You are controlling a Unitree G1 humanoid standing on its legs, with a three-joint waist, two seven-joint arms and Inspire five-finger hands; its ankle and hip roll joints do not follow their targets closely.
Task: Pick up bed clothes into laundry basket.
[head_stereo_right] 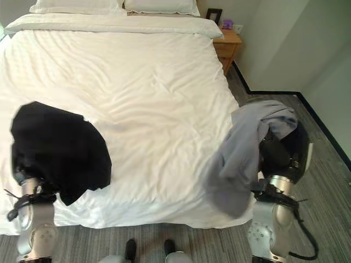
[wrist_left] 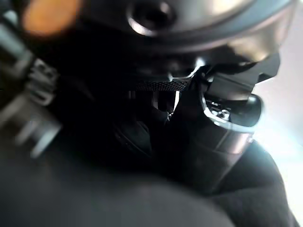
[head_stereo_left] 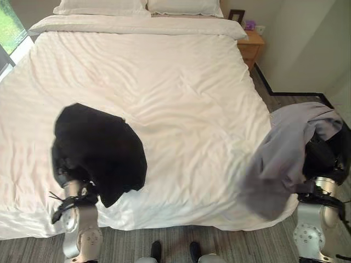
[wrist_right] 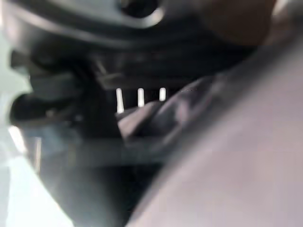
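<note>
The fingers of the left hand (head_stereo_left: 68, 176) are buried under a soft, floppy black piece of clothing (head_stereo_left: 101, 150) and those of the right hand (head_stereo_right: 286, 150) under a thin, droopy grey piece of clothing (head_stereo_right: 241, 156), but they are closed tight on the cloth. Both clothes hang up in the air over the near edge of the big bed with its smooth, wrinkly white cover (head_stereo_left: 164, 93). With no basket in sight, the loose cloth could slip off or catch on the cover.
</note>
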